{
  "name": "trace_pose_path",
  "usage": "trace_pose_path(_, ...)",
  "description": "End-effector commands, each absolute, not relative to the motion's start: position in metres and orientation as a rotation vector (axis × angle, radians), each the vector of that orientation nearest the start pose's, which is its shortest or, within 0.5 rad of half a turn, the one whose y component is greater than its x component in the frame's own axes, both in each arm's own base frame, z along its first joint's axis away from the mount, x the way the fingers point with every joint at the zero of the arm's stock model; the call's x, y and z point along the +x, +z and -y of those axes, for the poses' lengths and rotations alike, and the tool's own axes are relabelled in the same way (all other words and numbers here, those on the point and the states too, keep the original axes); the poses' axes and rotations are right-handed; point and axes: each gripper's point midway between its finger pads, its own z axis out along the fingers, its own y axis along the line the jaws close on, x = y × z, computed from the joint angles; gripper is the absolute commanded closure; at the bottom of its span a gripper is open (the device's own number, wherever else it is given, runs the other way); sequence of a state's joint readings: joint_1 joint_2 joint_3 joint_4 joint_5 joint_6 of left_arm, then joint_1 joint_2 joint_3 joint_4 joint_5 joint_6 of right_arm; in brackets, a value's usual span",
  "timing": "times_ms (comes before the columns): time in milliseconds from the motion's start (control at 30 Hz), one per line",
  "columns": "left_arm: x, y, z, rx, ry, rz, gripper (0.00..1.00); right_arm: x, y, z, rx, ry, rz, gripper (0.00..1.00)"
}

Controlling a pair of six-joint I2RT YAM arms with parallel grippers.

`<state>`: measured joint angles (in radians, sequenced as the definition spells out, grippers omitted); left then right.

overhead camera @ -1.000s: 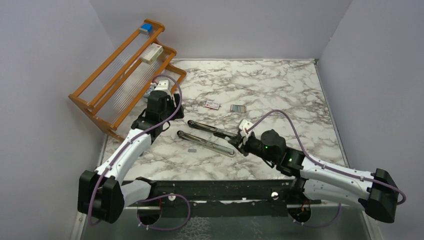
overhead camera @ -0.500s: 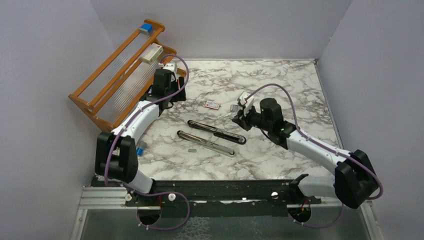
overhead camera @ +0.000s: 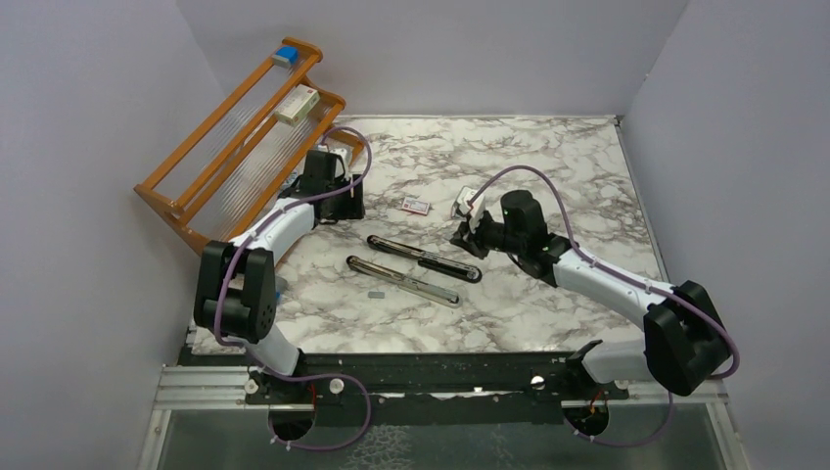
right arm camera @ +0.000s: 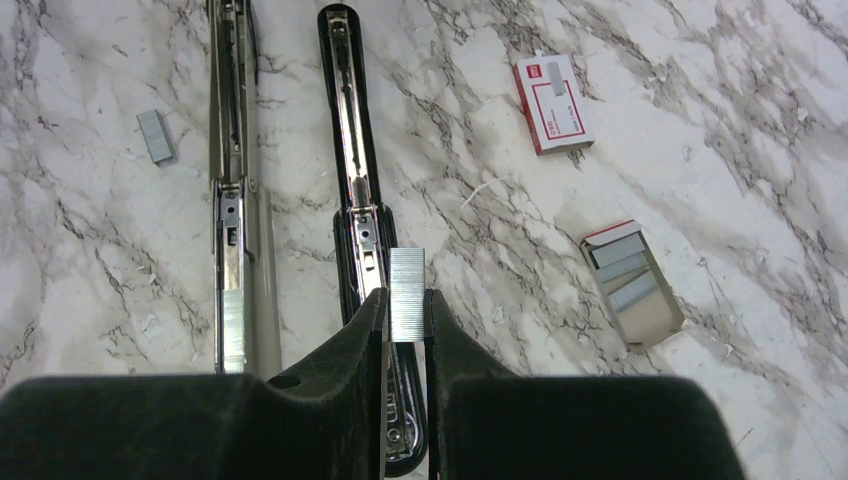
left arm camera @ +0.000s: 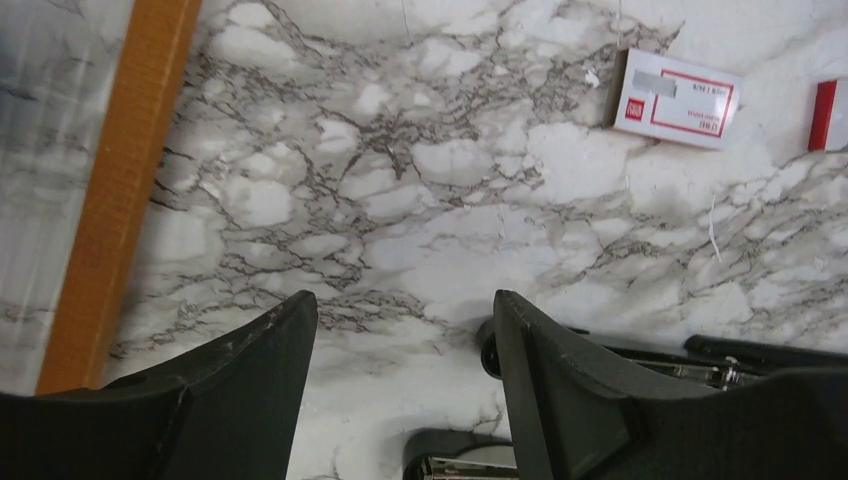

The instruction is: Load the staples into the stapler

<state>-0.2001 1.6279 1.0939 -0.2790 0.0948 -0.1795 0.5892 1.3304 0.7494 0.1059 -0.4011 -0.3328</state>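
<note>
The black stapler (overhead camera: 423, 258) lies opened flat mid-table, its silver rail (right arm camera: 350, 130) facing up. My right gripper (right arm camera: 406, 300) is shut on a silver staple strip (right arm camera: 406, 280) and holds it just above and right of the rail's middle; in the top view it (overhead camera: 462, 235) hovers over the stapler's right end. The grey tray (right arm camera: 630, 283) holds more strips, and the red-and-white packet (right arm camera: 552, 103) lies beside it. My left gripper (left arm camera: 405, 310) is open and empty over bare marble, near the stapler's left end (left arm camera: 488, 345). The packet (left arm camera: 678, 84) also shows there.
A light grey stapler-like tool (overhead camera: 401, 281) lies parallel to the stapler, nearer me, with a loose staple strip (overhead camera: 376, 292) beside it. An orange wooden rack (overhead camera: 245, 127) at the back left holds a white-and-red box (overhead camera: 297, 104). Grey walls enclose the table.
My right gripper moved from the stapler's near-right end back toward the tray, then slightly toward the stapler. My left arm lowered its gripper beside the rack.
</note>
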Motion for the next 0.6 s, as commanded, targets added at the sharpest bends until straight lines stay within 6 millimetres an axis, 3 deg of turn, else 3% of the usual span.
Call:
trace_pose_path(0,0.374,0.091,0.12,0.121,-0.424,-2.424,0.32,0.29,0.123,-0.255,-1.092,0.551,-1.768,0.99)
trace_pose_path(333,0.362,0.086,0.133,0.137,-0.542,-2.411,0.33,0.283,0.104,-0.25,-1.032,0.576,-1.826,0.99)
trace_pose_path(567,0.366,0.092,0.137,0.176,-0.561,-2.375,0.33,0.286,0.097,-0.253,-1.051,0.571,-1.831,0.99)
